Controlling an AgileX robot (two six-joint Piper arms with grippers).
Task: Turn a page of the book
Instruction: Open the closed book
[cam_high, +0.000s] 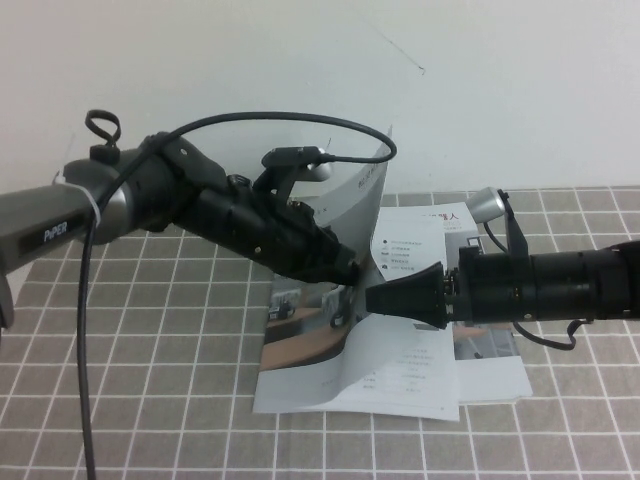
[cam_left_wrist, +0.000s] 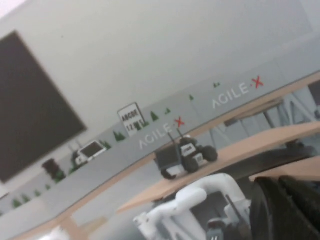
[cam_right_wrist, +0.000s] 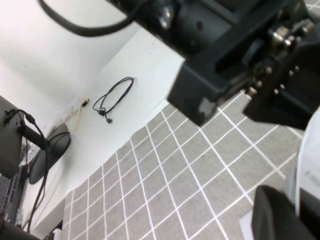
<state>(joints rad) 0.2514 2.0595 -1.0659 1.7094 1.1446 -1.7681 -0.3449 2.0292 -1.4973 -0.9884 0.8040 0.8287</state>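
Observation:
The book (cam_high: 400, 370) lies open on the grey tiled table, near the middle. One glossy page (cam_high: 355, 185) stands lifted above it, curling up and to the left. My left gripper (cam_high: 348, 272) reaches in from the left and sits right against this page near the spine. The left wrist view is filled by the page's printed photo (cam_left_wrist: 150, 100), with the left gripper (cam_left_wrist: 287, 210) dark in one corner. My right gripper (cam_high: 372, 298) comes from the right and meets the page's lower edge. There the white page edge (cam_right_wrist: 307, 170) runs between its dark fingers (cam_right_wrist: 275, 215), which are shut on it.
A white wall stands close behind the table. The left arm's black cable (cam_high: 85, 350) hangs down at the left, and another loops over the lifted page (cam_high: 300, 118). The two arms nearly touch above the book; the left arm's body (cam_right_wrist: 240, 60) looms close before the right wrist.

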